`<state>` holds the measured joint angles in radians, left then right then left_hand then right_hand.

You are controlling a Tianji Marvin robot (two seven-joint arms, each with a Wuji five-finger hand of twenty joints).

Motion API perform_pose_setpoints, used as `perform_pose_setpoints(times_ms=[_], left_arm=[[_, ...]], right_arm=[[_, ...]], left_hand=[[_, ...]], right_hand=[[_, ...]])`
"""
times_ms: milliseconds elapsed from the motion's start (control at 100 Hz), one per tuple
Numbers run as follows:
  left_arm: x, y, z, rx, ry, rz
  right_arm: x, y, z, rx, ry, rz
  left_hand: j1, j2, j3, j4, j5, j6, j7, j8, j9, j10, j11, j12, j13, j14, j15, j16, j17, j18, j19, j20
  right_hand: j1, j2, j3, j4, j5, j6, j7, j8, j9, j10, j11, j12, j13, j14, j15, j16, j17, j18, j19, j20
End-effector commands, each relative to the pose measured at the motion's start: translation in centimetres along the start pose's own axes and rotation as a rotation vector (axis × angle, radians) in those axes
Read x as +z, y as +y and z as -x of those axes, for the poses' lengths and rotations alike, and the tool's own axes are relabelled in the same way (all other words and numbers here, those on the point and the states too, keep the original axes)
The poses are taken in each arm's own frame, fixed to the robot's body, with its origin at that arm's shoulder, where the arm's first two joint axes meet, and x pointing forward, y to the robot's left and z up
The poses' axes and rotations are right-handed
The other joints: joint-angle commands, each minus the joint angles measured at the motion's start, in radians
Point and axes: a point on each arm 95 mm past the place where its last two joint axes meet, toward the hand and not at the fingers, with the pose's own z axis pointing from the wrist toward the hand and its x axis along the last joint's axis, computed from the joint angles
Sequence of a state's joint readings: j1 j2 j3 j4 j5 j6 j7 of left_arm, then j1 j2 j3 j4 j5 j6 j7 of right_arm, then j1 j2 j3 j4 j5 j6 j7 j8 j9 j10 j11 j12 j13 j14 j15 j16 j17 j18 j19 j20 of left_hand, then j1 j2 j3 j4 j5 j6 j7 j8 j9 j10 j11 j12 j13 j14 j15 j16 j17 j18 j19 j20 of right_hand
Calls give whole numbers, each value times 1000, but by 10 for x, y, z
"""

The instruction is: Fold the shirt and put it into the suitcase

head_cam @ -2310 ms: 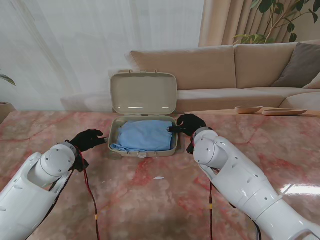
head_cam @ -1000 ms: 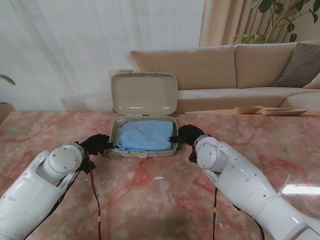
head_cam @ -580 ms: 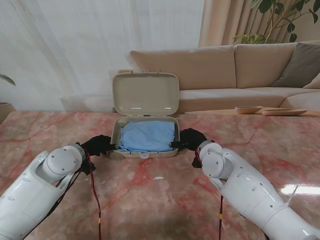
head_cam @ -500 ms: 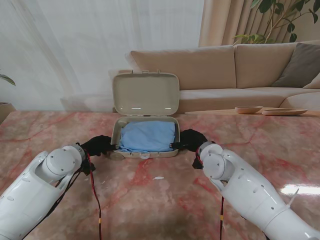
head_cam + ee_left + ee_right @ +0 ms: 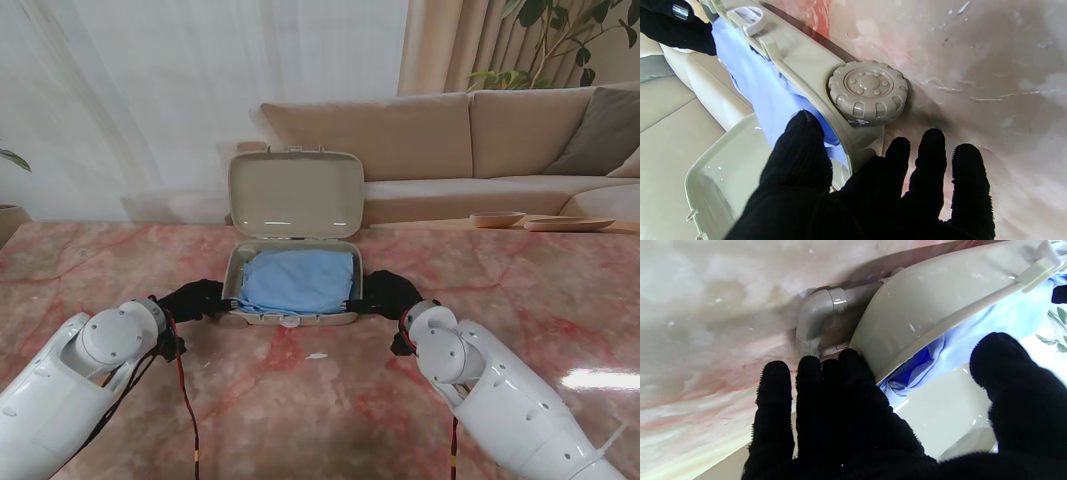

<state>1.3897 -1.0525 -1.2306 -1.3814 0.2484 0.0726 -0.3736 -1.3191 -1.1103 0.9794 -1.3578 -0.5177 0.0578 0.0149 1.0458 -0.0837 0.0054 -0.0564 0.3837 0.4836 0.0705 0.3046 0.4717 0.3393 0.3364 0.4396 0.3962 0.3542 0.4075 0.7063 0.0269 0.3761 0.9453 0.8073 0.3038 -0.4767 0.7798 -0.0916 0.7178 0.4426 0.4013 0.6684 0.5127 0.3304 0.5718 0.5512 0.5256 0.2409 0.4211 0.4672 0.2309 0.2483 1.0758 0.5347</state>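
The beige suitcase [image 5: 290, 318] lies open on the marble table, its lid [image 5: 297, 195] standing upright. The folded light-blue shirt [image 5: 297, 278] fills its base. My left hand [image 5: 195, 298] grips the suitcase's left wall: in the left wrist view its thumb [image 5: 800, 150] lies over the rim on the shirt [image 5: 763, 86], and the other fingers [image 5: 930, 166] are outside beside a wheel [image 5: 868, 91]. My right hand [image 5: 385, 293] grips the right wall, its fingers [image 5: 826, 380] under the shell by the handle tube [image 5: 820, 310] and its thumb [image 5: 1007, 373] over the shirt [image 5: 973, 336].
A small white scrap [image 5: 317, 355] lies on the table nearer to me than the suitcase. Red cables [image 5: 183, 400] hang along my arms. Behind the table stand a beige sofa [image 5: 420, 140] and a low table with wooden dishes [image 5: 497, 218].
Both hands closed in on the suitcase's side walls. The suitcase, with the shirt inside, has since slid slightly to the right and nearer to me.
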Motion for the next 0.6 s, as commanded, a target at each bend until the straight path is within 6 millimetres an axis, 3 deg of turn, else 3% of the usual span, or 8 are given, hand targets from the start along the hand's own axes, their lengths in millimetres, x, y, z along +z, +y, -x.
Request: perform_pose_setpoints(times_ms=[0,590], left_arm=[[1,23,-4,-1,27,57],[-23,54,-3,34,108,97]], right_arm=[[-5,-12,-17,18,53,-32],[-54,-39,-16,97,96,-80]], left_hand=[[20,40,-33,13,47,-230,119,35,28,-80,6,8,23,22,21,-6,-17,26,20,15],[33,35,-32,14,43,-232,133,37,36,-83,13,9,28,16,20,-9,-15,23,17,12]], right_hand=[[-2,4,5,40,1,-294,-4,2,12,-65,5,-17,34,-11,1,-23,1,6,34,2],[-1,-9,27,37,16,-284,-3,-7,28,-54,-4,-20,47,3,-2,-21,8,15,31,-1]])
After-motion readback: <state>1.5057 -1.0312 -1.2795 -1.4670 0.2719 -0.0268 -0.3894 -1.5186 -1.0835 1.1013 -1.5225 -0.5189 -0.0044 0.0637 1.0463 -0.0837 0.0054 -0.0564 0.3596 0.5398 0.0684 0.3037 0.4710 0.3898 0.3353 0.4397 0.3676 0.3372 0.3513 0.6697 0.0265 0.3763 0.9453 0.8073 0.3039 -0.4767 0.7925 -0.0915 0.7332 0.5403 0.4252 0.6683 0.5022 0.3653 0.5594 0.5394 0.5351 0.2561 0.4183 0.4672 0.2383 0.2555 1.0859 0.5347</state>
